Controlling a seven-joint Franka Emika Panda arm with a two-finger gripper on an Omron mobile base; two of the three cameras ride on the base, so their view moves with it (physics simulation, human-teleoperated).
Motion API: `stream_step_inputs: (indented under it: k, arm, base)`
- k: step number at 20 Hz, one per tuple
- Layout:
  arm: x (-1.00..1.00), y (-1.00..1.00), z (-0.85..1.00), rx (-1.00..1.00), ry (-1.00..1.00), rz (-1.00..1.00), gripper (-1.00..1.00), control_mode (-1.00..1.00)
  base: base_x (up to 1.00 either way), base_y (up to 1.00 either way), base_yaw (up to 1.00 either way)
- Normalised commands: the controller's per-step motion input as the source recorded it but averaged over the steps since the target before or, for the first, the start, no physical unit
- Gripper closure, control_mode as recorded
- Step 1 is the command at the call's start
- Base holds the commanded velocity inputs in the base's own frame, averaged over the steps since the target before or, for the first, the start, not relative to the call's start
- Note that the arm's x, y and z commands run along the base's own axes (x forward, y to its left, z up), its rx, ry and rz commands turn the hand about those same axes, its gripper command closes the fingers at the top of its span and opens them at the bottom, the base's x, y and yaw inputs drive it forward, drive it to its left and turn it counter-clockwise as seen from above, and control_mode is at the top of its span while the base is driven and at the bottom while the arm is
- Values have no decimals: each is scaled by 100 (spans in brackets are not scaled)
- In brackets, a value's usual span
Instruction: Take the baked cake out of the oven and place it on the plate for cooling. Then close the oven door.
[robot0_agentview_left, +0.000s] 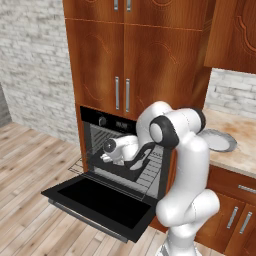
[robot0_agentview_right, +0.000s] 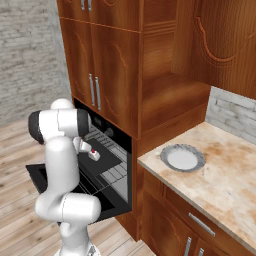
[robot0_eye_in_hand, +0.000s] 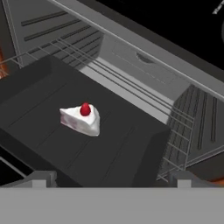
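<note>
The oven door (robot0_agentview_left: 102, 202) is seen dropped fully open in the lower left of the left base view, its black glass panel lying flat and level above the wood floor (robot0_agentview_left: 30, 160). The oven (robot0_agentview_left: 107, 137) is set into the wood surround at centre frame, a round knob and a small display being made out along its top strip. The white arm (robot0_agentview_left: 187, 165) is reached from the lower right toward the oven mouth, and the hand (robot0_agentview_left: 107, 159) is held outside the cavity, in front of the mouth and above the dark tray (robot0_eye_in_hand: 78, 140).

In the hand view, the baked cake (robot0_eye_in_hand: 81, 119) is found left of centre: a small white wedge with a red dot on top, resting on the tray. Wire racks (robot0_eye_in_hand: 175, 127) are spread out to the right of and behind the tray. The two fingertips (robot0_eye_in_hand: 41, 179) are seen at the bottom corners, set wide apart, with nothing gripped between them and the cake well clear of both.

In the right base view, the cake (robot0_agentview_right: 93, 154) is glimpsed at centre left, just beside the arm. The plate (robot0_agentview_right: 182, 158) is seen right of centre on the speckled desk (robot0_agentview_right: 225, 185), well apart from the oven.
</note>
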Motion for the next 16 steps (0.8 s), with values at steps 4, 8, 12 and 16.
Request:
stream_step_inputs:
  k: [4,8,12,16]
  arm:
    - [9,0,-18,0,0,0,-100,-100]
    - [15,0,-15,0,0,0,-100,-100]
    - [14,0,-18,0,0,0,-100,-100]
    - [14,0,-21,-1,0,0,-100,-100]
  base:
    - [0,0,0]
    - [0,0,0]
    - [0,0,0]
    - [0,0,0]
